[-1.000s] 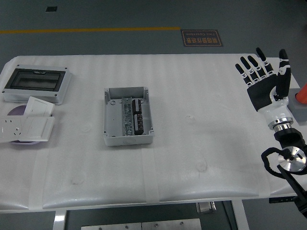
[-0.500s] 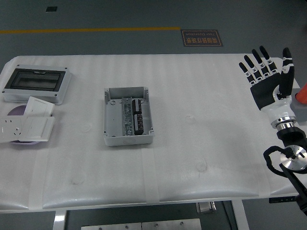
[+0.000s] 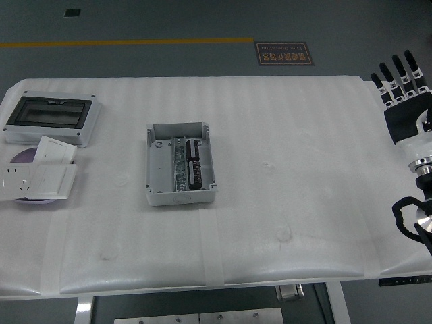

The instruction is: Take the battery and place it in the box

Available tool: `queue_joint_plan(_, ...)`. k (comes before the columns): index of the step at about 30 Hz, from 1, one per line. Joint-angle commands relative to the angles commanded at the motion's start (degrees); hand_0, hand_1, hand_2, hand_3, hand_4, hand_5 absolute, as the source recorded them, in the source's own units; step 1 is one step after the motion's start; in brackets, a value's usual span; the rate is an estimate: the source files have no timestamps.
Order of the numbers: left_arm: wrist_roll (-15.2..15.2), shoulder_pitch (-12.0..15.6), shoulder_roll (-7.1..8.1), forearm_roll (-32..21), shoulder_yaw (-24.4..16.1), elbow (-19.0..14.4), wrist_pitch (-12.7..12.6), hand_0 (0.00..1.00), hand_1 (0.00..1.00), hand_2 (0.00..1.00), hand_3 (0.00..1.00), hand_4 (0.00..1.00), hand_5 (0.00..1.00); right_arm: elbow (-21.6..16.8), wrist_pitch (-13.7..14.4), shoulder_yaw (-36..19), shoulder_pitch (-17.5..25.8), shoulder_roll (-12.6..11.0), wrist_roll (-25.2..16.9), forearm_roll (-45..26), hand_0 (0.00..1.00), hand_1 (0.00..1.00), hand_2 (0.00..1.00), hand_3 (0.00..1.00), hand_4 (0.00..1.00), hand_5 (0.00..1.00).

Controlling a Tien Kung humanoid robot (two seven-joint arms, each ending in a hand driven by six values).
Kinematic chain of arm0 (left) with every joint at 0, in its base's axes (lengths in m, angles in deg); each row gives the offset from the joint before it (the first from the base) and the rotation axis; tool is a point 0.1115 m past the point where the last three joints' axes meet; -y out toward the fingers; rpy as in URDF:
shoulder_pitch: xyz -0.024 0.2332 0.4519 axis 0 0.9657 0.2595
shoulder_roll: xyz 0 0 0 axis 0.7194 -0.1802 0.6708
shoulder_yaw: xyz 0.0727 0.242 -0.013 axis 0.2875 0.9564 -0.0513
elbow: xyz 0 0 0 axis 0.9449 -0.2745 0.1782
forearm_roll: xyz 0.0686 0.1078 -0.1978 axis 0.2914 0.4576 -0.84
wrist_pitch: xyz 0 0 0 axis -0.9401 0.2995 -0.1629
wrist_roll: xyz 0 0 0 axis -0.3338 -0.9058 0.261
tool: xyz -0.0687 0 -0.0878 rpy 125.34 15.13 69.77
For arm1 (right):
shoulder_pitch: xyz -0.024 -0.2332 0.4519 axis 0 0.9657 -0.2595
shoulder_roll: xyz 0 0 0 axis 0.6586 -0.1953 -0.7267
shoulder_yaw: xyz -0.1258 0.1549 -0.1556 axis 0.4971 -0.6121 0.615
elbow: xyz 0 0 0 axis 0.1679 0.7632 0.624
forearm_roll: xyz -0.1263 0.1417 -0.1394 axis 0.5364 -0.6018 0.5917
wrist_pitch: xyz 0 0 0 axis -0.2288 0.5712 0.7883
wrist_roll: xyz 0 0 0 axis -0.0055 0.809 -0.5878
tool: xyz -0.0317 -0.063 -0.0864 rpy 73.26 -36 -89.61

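Observation:
A grey open box (image 3: 181,165) sits left of the table's middle. Inside it a black block (image 3: 196,167) lies beside a metal rail; I cannot tell from here whether that block is the battery. My right hand (image 3: 401,86) hovers at the table's far right edge, palm up and fingers spread, holding nothing. It is far from the box. The left arm does not show.
At the far left stand a grey enclosure with a dark window (image 3: 51,117), a white card (image 3: 55,150) and a white socket plate (image 3: 35,181) lying over a purple disc (image 3: 22,157). The white table (image 3: 290,202) ends just past my right wrist.
My right hand has drifted right toward the picture's edge, staying spread and holding nothing. The box and the items at the left have not moved.

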Motion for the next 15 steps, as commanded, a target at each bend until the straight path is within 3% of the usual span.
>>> queue_joint_plan(15,0.1,0.9,0.19,0.3,-0.4,0.0,0.1,0.696,0.706,0.619,0.732,0.697,0.368,-1.4,0.4,-10.0,1.9,0.3,0.5,1.5,0.841,0.821,0.865,0.812,0.905,0.868)
